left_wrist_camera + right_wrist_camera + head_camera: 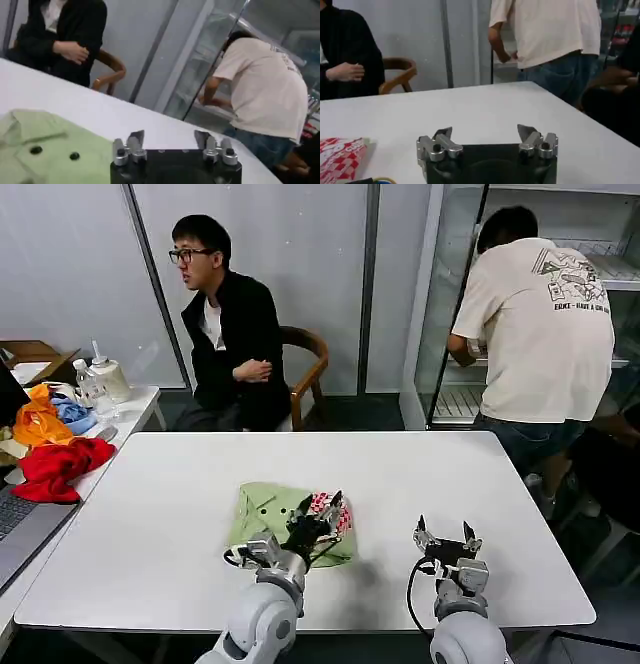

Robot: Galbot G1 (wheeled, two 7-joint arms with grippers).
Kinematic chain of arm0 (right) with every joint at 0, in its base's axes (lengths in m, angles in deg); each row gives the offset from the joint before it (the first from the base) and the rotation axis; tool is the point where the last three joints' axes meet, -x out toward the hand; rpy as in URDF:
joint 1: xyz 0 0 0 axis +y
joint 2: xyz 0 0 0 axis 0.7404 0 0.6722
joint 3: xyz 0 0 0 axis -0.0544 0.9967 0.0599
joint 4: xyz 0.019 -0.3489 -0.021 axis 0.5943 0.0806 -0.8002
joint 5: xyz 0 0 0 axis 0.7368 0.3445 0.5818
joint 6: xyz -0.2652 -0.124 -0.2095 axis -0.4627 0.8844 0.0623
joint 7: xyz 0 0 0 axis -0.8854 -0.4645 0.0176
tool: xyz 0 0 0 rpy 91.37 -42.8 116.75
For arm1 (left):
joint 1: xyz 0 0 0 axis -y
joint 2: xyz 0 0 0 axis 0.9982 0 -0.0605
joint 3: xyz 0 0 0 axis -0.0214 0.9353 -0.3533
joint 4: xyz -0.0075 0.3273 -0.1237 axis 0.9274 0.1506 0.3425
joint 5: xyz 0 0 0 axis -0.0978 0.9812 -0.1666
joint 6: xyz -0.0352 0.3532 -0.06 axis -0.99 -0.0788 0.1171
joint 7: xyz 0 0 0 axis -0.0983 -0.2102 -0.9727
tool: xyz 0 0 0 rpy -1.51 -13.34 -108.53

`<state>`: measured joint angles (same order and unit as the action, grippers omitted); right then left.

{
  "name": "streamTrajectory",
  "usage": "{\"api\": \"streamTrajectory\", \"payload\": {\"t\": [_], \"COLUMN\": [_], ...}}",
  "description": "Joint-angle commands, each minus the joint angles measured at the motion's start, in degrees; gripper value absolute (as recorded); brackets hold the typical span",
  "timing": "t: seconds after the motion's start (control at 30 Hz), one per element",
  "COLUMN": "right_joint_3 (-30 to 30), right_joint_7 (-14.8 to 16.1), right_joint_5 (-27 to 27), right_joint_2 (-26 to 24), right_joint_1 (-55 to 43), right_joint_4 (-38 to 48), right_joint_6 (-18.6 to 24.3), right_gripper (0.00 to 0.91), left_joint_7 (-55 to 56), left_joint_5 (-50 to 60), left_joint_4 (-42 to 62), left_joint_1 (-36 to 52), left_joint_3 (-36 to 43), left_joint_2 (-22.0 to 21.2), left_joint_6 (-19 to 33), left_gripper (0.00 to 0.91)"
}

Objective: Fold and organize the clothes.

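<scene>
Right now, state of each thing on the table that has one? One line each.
Green shirt: folded into a compact bundle, lying flat on the white table, printed graphic at its right edge.
Left gripper: open, over the shirt's right part, holding nothing.
Right gripper: open, empty, above bare table to the right of the shirt.
Heap of red, orange and blue garments: unfolded, piled on the side table at left.

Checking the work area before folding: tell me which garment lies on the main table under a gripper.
The light green shirt, folded small on the white table, under the open left gripper. The red, orange and blue garments are heaped on the side table at far left.
</scene>
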<state>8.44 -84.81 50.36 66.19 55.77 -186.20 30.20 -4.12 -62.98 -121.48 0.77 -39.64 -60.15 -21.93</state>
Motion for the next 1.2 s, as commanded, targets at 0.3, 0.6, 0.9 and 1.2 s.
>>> {"api": "streamTrajectory", "payload": {"t": [0.3,0.6,0.9,1.2], "right_joint_3": [0.7,0.4,0.1,1.3], "right_joint_7": [-0.1,1.0,2.2,2.6], "right_joint_5": [-1.4,-7.5,-9.6,-9.7], "right_joint_2": [-1.9,-4.3,-6.7,-7.9], "right_joint_1": [-6.1,-12.1,-17.5,-19.1], "right_joint_4": [0.5,-0.9,-2.4,-2.2], "right_joint_6": [-3.0,-9.0,-10.1,-10.1], "right_gripper": [0.907,0.907,0.907,0.907], "left_joint_7": [3.8,6.3,7.1,6.8], "left_joint_5": [5.2,1.9,-2.3,-6.2], "left_joint_4": [-7.4,-10.2,-10.9,-8.5], "left_joint_1": [-1.3,-1.9,-2.4,-5.4], "left_joint_3": [-11.3,-19.8,-26.7,-32.0], "left_joint_2": [20.4,27.0,28.5,29.3], "left_joint_6": [-4.8,-8.5,-10.9,-11.1], "left_gripper": [0.907,0.907,0.907,0.907]}}
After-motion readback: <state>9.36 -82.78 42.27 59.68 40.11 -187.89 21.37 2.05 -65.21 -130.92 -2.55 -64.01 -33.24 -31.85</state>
